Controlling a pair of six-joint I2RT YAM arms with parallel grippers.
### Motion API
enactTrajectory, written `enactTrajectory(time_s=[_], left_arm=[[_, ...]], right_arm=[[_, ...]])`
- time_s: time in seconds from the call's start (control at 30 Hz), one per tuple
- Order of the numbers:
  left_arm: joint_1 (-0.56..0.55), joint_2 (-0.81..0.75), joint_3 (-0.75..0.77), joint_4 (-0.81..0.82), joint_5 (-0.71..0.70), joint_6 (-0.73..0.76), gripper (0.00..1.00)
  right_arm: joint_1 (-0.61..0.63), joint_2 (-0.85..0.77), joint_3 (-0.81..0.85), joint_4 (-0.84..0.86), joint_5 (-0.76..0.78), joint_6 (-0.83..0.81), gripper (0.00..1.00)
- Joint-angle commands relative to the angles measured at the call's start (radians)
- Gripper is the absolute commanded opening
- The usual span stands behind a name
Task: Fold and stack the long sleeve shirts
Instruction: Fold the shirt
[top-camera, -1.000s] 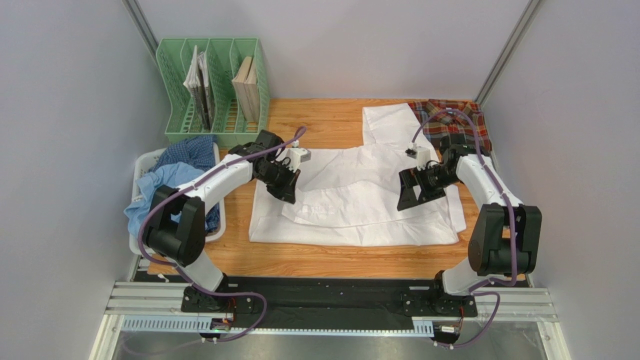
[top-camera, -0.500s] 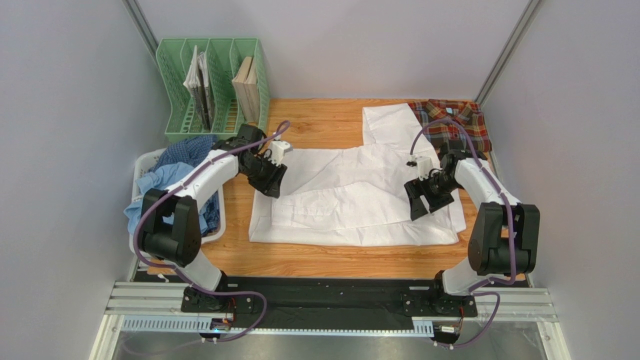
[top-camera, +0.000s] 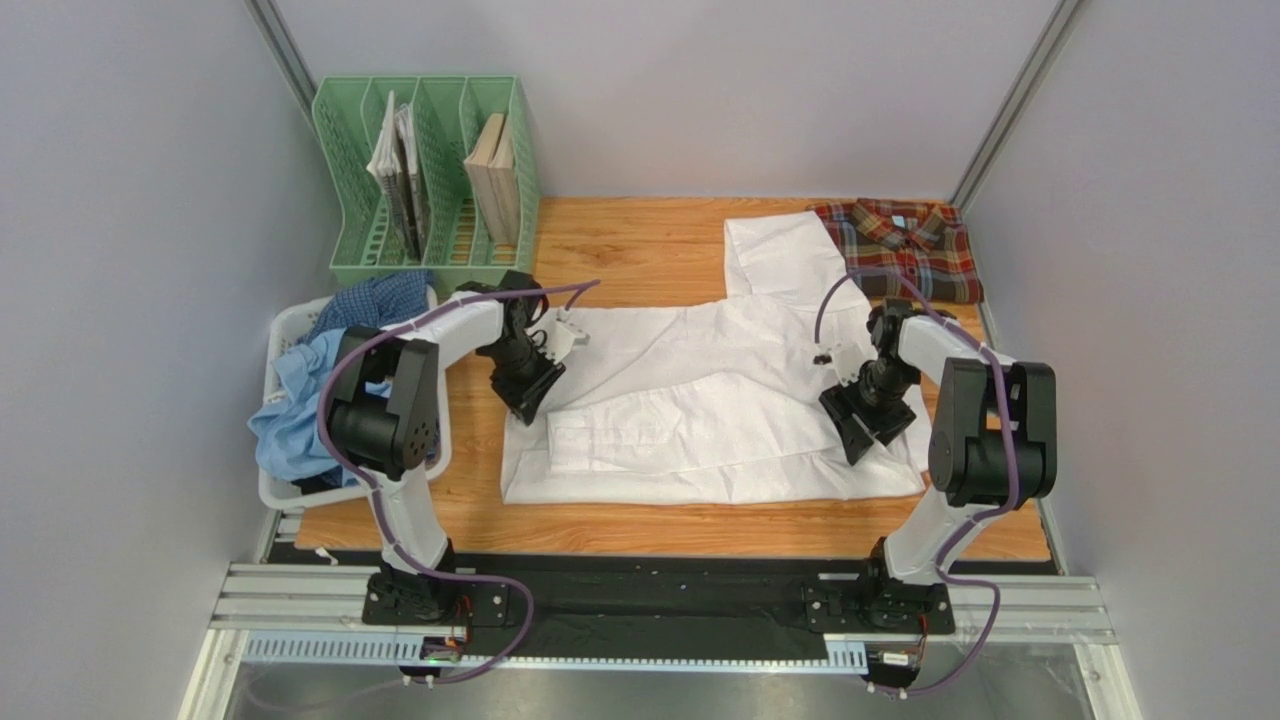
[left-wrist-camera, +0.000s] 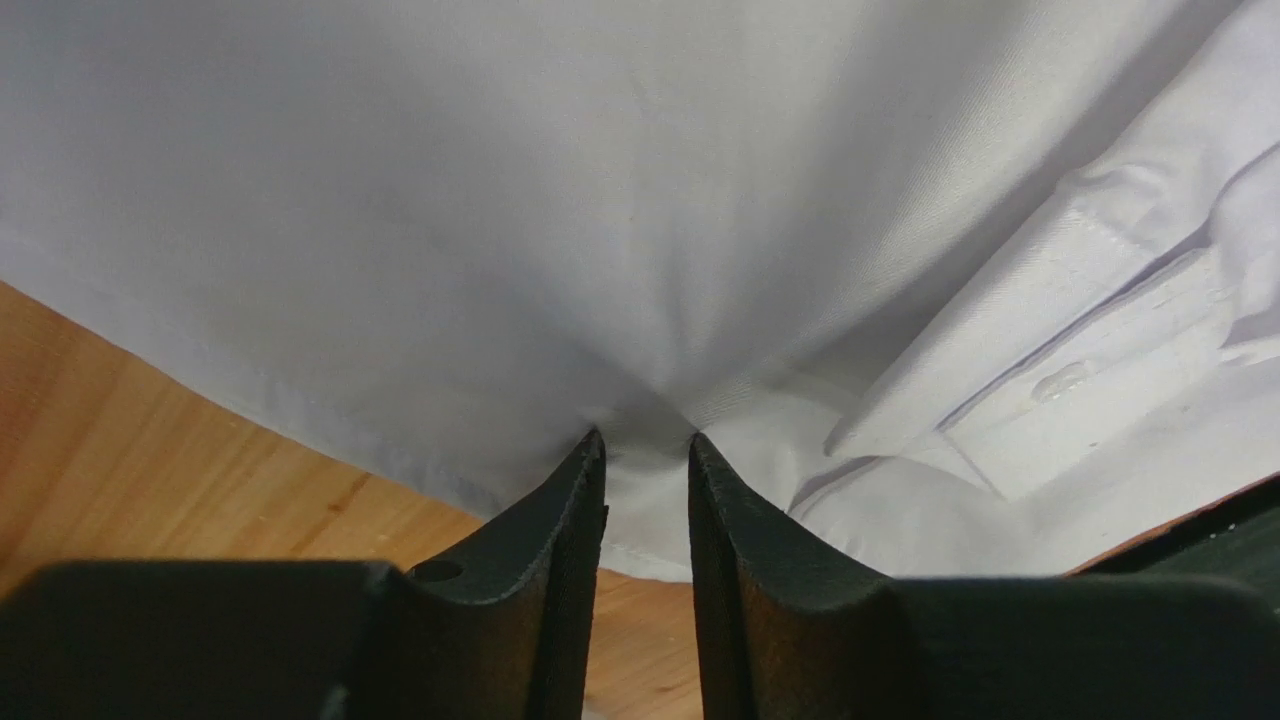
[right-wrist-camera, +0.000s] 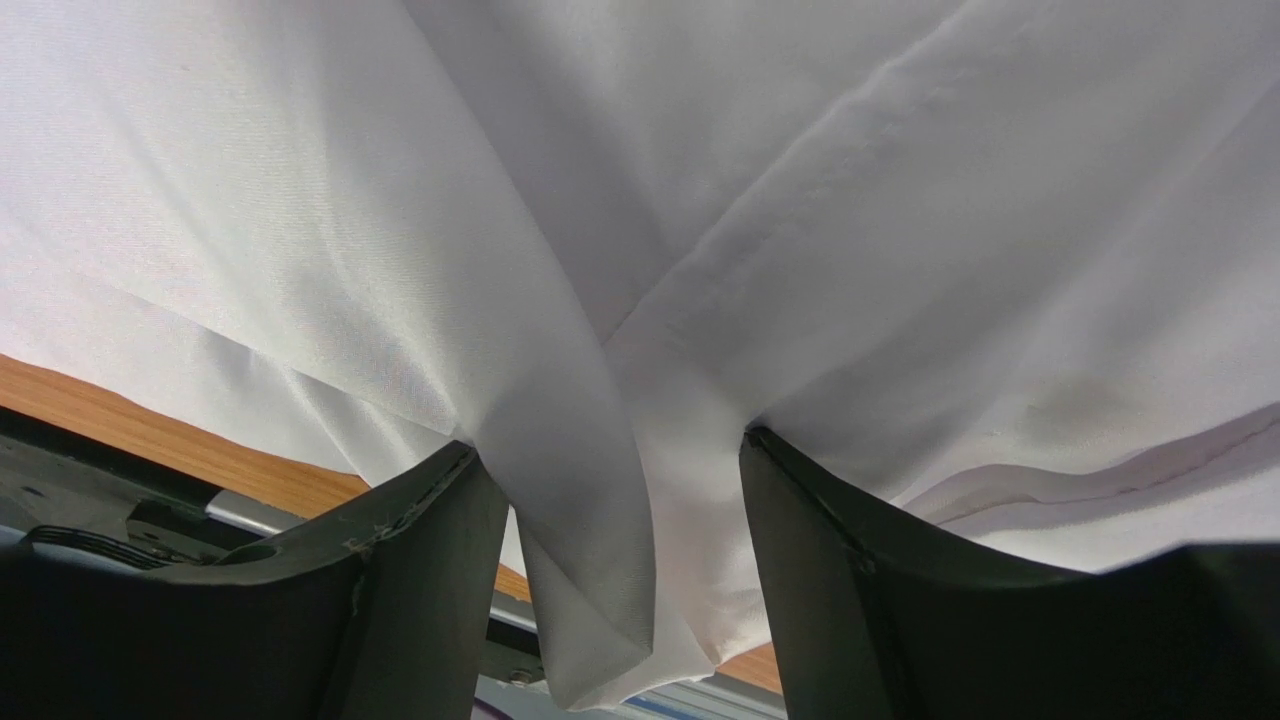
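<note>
Since both sit at side hems of the white shirt (top-camera: 706, 398), flat mid-worktop (top-camera: 646, 240), you're prob. set for a fold: L pincer (left-wrist-camera: 646, 443) rests slightly open at its left edge, R pincer (right-wrist-camera: 606, 443) spread astride a fold, not clamped. Plaid shirt (top-camera: 902, 248) lies folded beyond it; basket (top-camera: 280, 491) left of it holds blue shirts (top-camera: 308, 398); rack (top-camera: 343, 165) has books.

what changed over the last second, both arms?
Both arms swung outward and toward the near edge. The left gripper now sits at the white shirt's left edge, slightly open on the cloth. The right gripper is at its right edge, jaws open around a fold. The shirt barely shifted. Plaid shirt, basket and file rack are unchanged.
</note>
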Motion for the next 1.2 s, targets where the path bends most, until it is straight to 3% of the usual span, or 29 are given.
enactTrajectory(time_s=[0.0,0.1,0.23,0.37,0.6,0.8,1.03,1.17], left_arm=[[-0.004,-0.075,-0.077,-0.076,-0.072,0.064,0.33],[-0.004,-0.127,-0.099,-0.118,-0.075,0.084,0.33],[-0.003,-0.175,-0.033,-0.156,-0.043,0.081,0.35],[-0.05,-0.134,0.126,-0.216,0.034,0.071,0.41],[-0.083,0.003,0.179,-0.144,0.05,-0.002,0.42],[-0.084,0.073,0.116,-0.113,-0.018,0.008,0.39],[-0.063,0.032,0.001,-0.126,-0.066,0.064,0.34],[-0.06,-0.032,-0.031,-0.144,-0.06,0.093,0.34]], right_arm=[[-0.006,-0.014,-0.054,-0.067,0.025,-0.089,0.63],[-0.007,-0.051,-0.04,-0.188,-0.041,-0.143,0.64],[-0.022,-0.104,0.11,-0.297,-0.161,-0.148,0.72],[-0.038,-0.065,0.241,-0.252,-0.216,-0.051,0.68],[-0.038,0.142,0.345,-0.158,-0.124,0.012,0.61],[-0.006,0.247,0.266,-0.104,-0.047,0.006,0.56],[0.126,0.207,0.075,-0.089,-0.035,-0.014,0.55],[0.137,0.155,0.061,-0.13,-0.061,-0.028,0.57]])
